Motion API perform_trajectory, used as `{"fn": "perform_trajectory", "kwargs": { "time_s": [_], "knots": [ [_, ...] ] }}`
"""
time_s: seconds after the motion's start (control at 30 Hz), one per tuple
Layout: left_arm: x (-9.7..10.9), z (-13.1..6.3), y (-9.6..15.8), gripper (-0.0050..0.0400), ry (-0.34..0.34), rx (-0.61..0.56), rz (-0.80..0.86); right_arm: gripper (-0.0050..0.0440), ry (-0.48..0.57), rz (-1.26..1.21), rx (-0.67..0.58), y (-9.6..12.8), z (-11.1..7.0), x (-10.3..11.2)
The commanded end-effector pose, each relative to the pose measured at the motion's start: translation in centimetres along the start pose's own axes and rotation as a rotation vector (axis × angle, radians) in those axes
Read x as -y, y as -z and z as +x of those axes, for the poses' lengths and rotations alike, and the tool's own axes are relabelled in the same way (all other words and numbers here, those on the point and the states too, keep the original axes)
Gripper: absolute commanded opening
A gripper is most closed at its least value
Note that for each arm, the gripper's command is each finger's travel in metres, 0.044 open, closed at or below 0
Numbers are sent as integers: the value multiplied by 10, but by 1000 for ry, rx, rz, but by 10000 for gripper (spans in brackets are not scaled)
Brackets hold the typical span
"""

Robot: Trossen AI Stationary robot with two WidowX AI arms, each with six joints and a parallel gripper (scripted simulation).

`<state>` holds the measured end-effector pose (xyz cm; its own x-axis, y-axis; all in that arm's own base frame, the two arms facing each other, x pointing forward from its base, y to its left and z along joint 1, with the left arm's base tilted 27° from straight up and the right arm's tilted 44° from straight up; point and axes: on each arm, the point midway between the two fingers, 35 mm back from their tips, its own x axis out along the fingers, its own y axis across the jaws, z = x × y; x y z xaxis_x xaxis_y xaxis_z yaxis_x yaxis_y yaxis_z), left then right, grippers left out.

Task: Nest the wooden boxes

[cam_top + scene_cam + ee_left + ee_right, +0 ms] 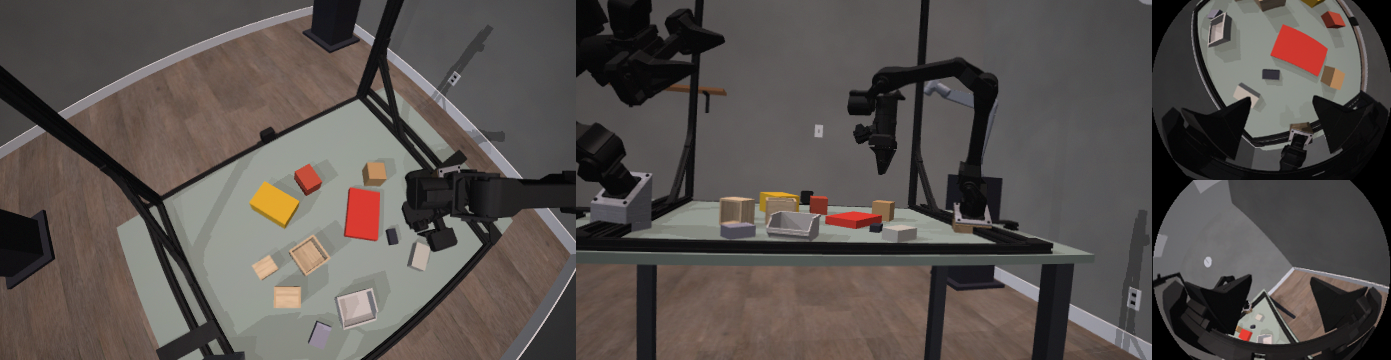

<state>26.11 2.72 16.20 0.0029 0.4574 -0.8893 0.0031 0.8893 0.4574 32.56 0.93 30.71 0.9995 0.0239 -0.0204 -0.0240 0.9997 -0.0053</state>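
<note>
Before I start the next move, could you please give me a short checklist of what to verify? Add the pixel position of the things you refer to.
1. Left gripper (431, 220) (882, 172) (1282, 98) and right gripper (709, 53) (1282, 279) open: ok.
2. Largest-looking open wooden box (310, 255) (781, 210) mouth up: ok.
3. Pale wooden box behind the lavender block (320, 334) (737, 230) (1214, 14) mouth up: not ok, on its side.
4. Smallest-looking wooden box's mouth direction: cannot tell.
5. Boxes nested: not ok, all separate.
</note>
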Motion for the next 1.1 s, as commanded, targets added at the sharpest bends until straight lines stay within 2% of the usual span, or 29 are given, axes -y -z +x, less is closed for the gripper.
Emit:
{"fn": "perform_trajectory", "kwargs": {
  "time_s": [0.0,0.13,0.27,0.4,0.47,0.5,0.67,0.87,0.97,1.03,1.07],
  "knots": [
    [0,1,-1,400,0,-2,-1,400,-18,-14,-68,15,10,-8],
    [1,1,-1,400,3,0,1,400,-62,-44,-205,48,25,-28],
    [3,2,-1,400,8,1,4,400,-124,-102,-387,93,38,-56],
    [5,3,-1,400,14,3,8,400,-202,-199,-603,149,41,-90],
    [5,3,-1,400,14,3,8,400,-202,-199,-603,149,41,-90],
    [5,3,-1,400,16,4,9,400,-223,-230,-660,165,39,-99],
    [4,3,-1,400,12,2,7,400,-315,-443,-944,237,19,-133],
    [2,2,-1,400,7,1,3,400,-427,-770,-1255,313,-26,-158],
    [2,2,-1,400,4,0,2,400,-477,-945,-1385,342,-51,-162],
    [2,2,-1,400,4,0,2,400,-477,-945,-1385,342,-51,-162],
    [1,1,-1,400,4,0,1,400,-491,-1003,-1423,350,-59,-163]
  ]
}}
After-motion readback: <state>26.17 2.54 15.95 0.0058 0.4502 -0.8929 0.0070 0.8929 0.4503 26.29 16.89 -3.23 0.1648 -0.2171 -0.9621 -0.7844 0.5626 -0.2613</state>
